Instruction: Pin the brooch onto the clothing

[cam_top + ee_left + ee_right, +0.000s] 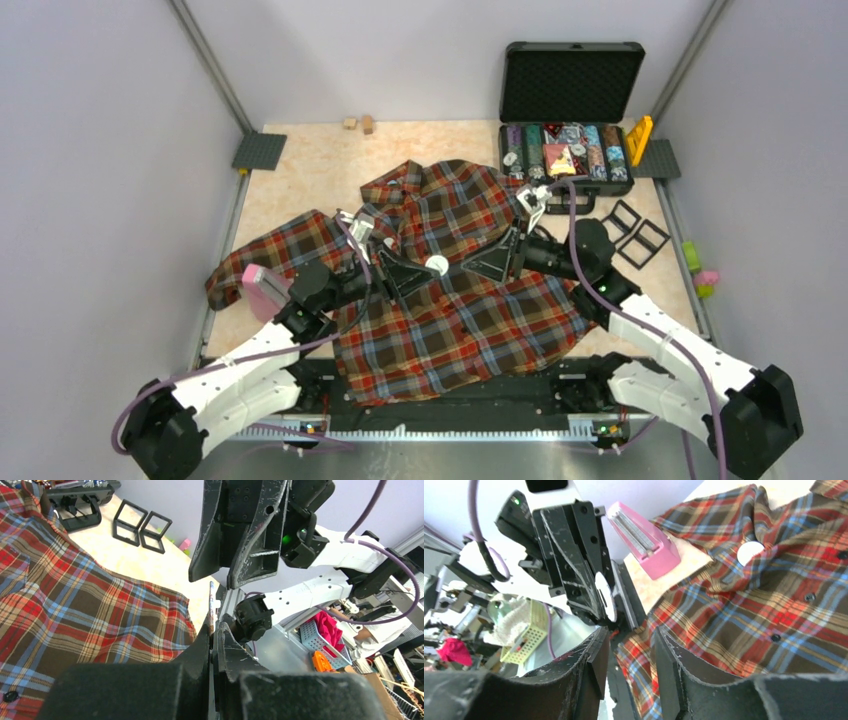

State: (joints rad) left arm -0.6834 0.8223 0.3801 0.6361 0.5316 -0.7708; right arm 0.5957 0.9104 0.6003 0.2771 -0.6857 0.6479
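The plaid shirt lies spread over the middle of the table, collar toward the back; it also shows in the left wrist view and the right wrist view. My left gripper hovers above the shirt's middle, shut on the brooch, a small round disc with its pale face showing. The disc is edge-on in the left wrist view between my shut fingers. My right gripper faces it from close by, open and empty. The right wrist view shows the left gripper holding the disc.
A pink block lies beside the shirt's left sleeve. An open black case of small items stands at the back right, with black frames beside it. A white round patch sits on the shirt. Small wooden blocks lie at the back.
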